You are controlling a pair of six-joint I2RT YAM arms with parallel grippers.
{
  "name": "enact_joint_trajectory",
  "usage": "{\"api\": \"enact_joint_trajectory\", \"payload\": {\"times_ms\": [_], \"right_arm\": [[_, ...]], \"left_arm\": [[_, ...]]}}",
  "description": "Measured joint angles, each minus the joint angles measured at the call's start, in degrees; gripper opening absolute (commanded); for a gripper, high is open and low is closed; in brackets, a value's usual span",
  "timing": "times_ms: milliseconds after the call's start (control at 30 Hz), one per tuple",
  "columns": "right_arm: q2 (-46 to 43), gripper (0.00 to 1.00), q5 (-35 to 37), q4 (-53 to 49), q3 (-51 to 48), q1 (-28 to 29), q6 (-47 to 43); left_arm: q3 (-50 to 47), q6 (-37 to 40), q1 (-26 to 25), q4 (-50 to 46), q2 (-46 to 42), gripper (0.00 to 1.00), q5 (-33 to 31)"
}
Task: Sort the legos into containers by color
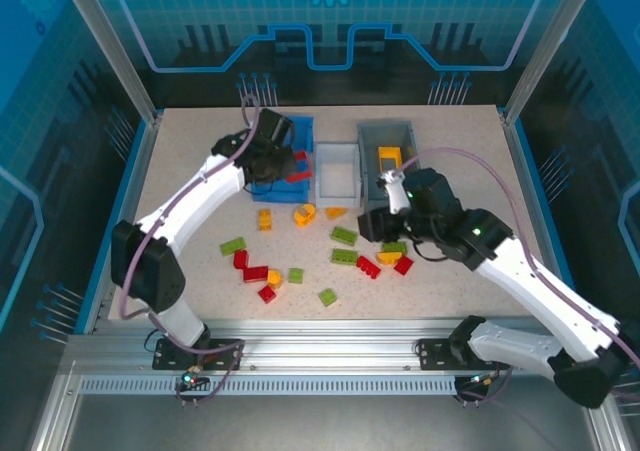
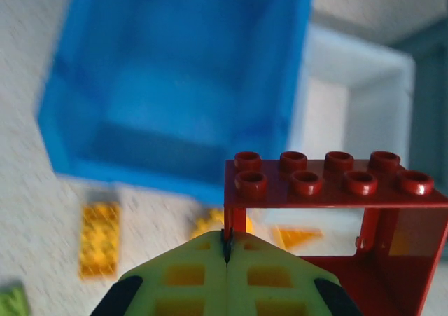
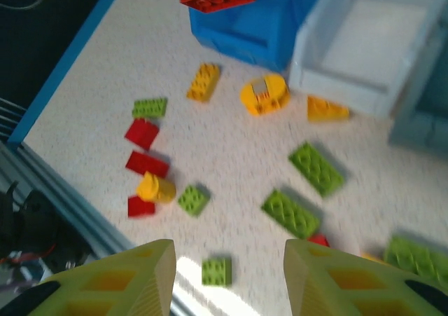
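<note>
Above the open-top blue plastic bin (image 1: 272, 197): left gripper (image 2: 226, 254), fingertips pressed together on the left post of a red studded open-frame brick (image 2: 336, 190).
Held frame: upright, studs on top, clear of the table, hanging over the blue bin's right side next to the white bin.
Bin row: three bins side by side at the back of the speckled beige tabletop (image 1: 450, 301), with blue on the left, white in the middle and grey on the right.
White bin: smaller open-top white plastic bin (image 1: 337, 149), just beside the blue one.
Grey bin: open-top grey plastic bin (image 1: 385, 128), with a yellow studded brick (image 1: 389, 158) lying inside.
Right gripper (image 3: 227, 274): jaws apart and holding nothing. It hovers over the loose pieces in front of the grey bin.
Loose green: lime-green studded bricks (image 3: 316, 167) scattered mid-table. One small green square lies below the right gripper's gap.
Loose red: small red bricks (image 3: 147, 163) grouped toward the left front, with a yellow piece touching them.
Loose yellow: rounded yellow-orange piece (image 3: 264, 94) and yellow-orange wedge (image 3: 325, 109) near the white bin's front wall. A yellow-orange studded bar (image 3: 203, 81) sits in front of the blue bin.
</note>
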Motion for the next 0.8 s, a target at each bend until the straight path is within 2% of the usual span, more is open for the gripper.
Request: {"api": "enact_joint_trajectory", "payload": {"times_ms": [267, 400, 600, 700, 800], "right_arm": [[15.0, 0.47, 9.4, 16.2, 7.1, 2.8, -1.0], [20.1, 0.47, 11.8, 18.6, 11.0, 2.9, -0.8], [21.5, 0.47, 12.4, 19.2, 11.4, 2.9, -0.3], [21.7, 0.47, 12.5, 18.4, 11.4, 2.8, 0.5], [21.8, 0.48, 12.5, 17.3, 11.3, 2.7, 1.6]], "left_arm": [[16.5, 9.2, 6.8, 0.4, 19.4, 0.0, -2.4], [23.7, 11.1, 8.5, -0.5, 27.2, 0.0, -2.6], [31.5, 12.4, 9.1, -1.9, 34.2, 0.01, -2.6], [33.6, 12.5, 9.1, -2.9, 36.5, 0.19, -2.3], [33.6, 12.4, 9.2, -4.1, 37.0, 0.28, -1.8]]}}
